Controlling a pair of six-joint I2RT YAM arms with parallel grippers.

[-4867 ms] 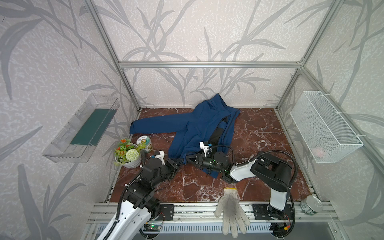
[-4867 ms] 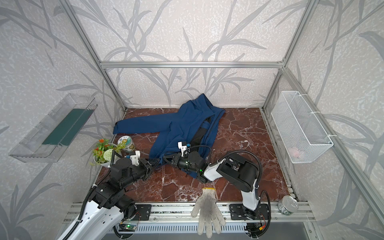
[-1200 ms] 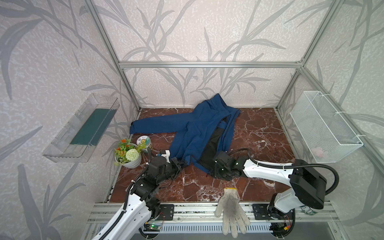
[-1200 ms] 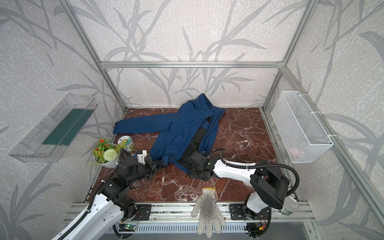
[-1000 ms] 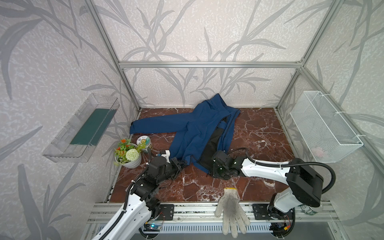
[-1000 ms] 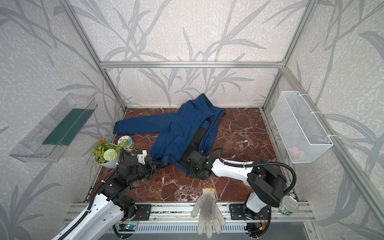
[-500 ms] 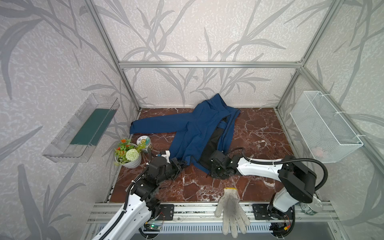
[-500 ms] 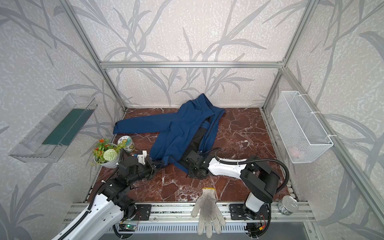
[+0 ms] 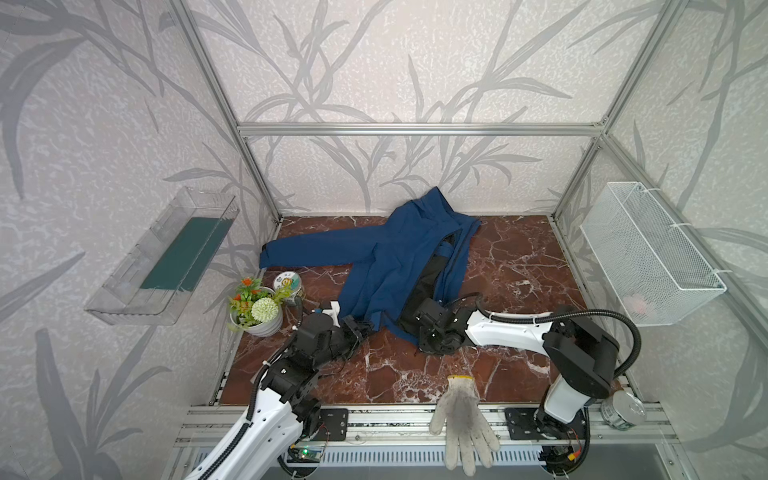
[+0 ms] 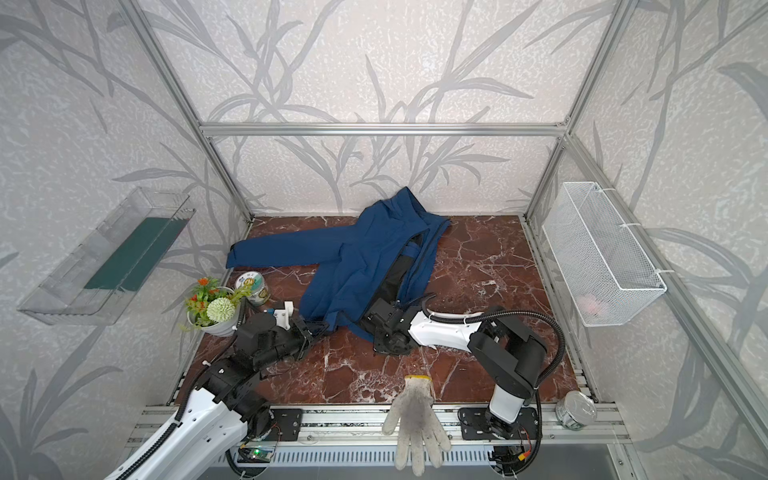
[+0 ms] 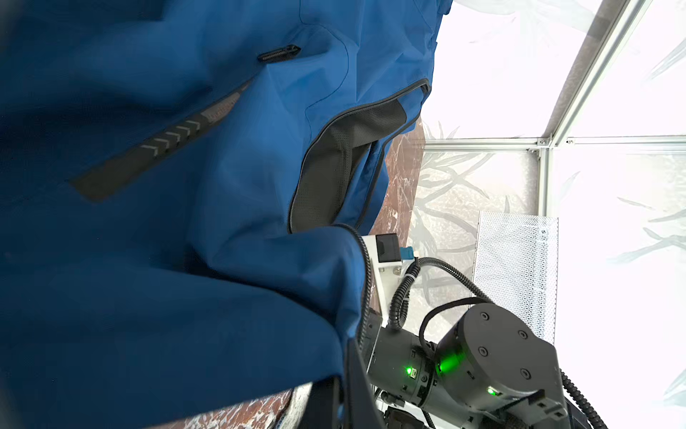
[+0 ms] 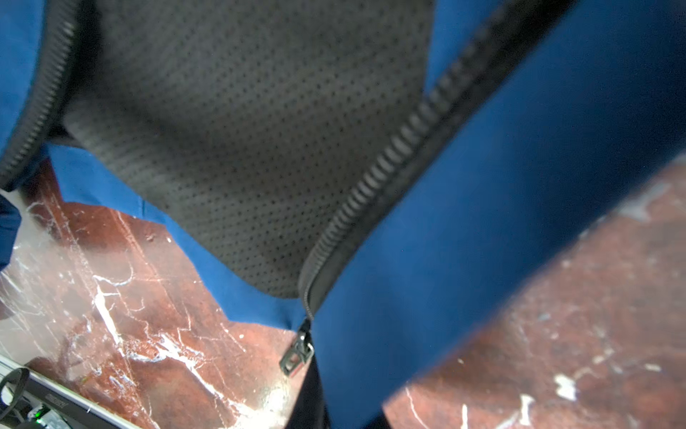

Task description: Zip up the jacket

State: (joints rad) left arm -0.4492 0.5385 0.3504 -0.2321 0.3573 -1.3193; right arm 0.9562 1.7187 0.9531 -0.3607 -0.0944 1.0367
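1. The jacket (image 9: 386,266) lies open from the worktop's (image 9: 519,266) back edge to its middle, with one sleeve (image 9: 307,253) toward the left edge.
2. The left gripper (image 9: 365,327) has its fingers closed tight on the near hem.
3. The right gripper (image 9: 415,329) is at the zipper's (image 12: 389,148) foot; I cannot tell its finger gap.

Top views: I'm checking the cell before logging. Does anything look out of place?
Yes. The grey work glove lies half off the marble table, fingers draped over the front rail, apart from the jacket. A can sits on that rail's right end.
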